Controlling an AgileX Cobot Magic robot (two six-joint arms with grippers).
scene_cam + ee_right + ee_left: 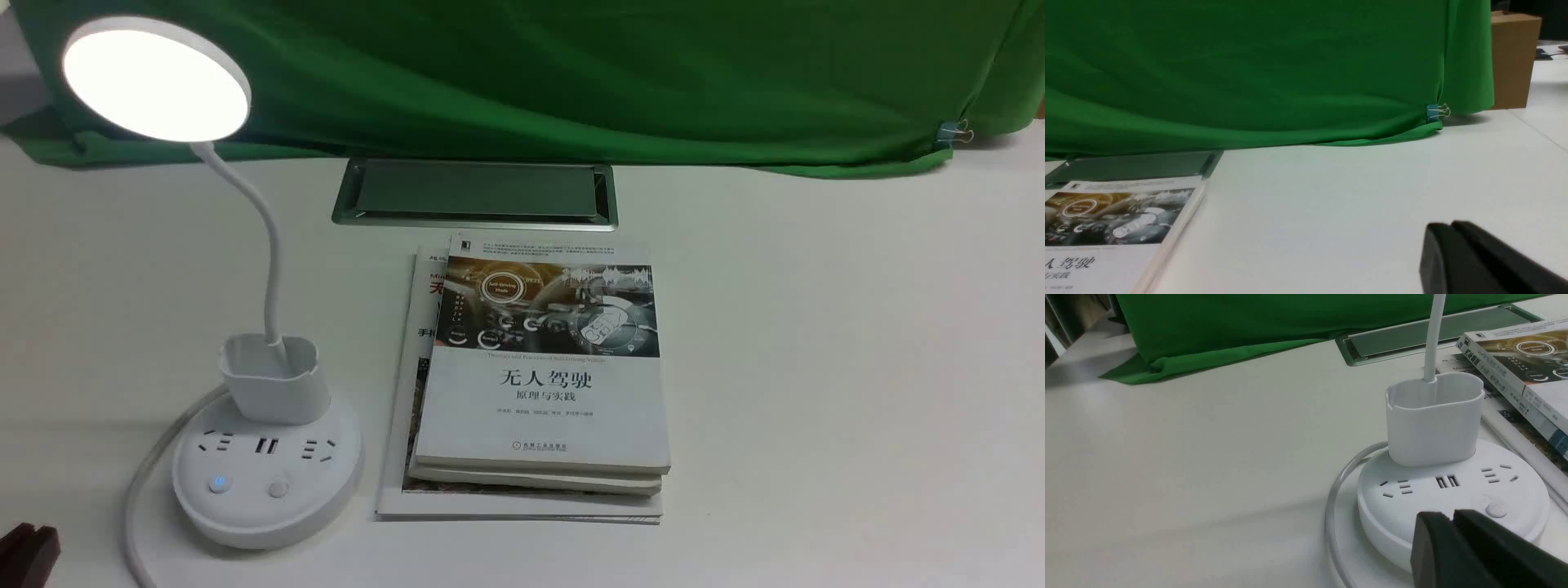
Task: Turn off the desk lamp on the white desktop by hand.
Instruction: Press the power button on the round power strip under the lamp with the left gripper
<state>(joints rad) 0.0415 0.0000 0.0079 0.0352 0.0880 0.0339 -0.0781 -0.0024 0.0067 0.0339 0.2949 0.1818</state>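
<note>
The desk lamp (pixel 155 79) stands on the left part of the white desktop (pixel 816 351), its disc head glowing – lit – above a bent neck that rises from the cup (pixel 277 392) on the round base (pixel 265 490). One of the base's two buttons (pixel 220 483) shows blue. A pale cable (pixel 143 490) curves round the base's left side. To the lamp's right lies a stack of books (pixel 543 367), with the grey cable hatch (pixel 478 192) beyond and green cloth (pixel 571 82) behind. The left gripper (pixel 1452 516) has its fingertips together, nothing between them; the right gripper's (pixel 1451 226) tips are together too, over bare desktop.
</note>
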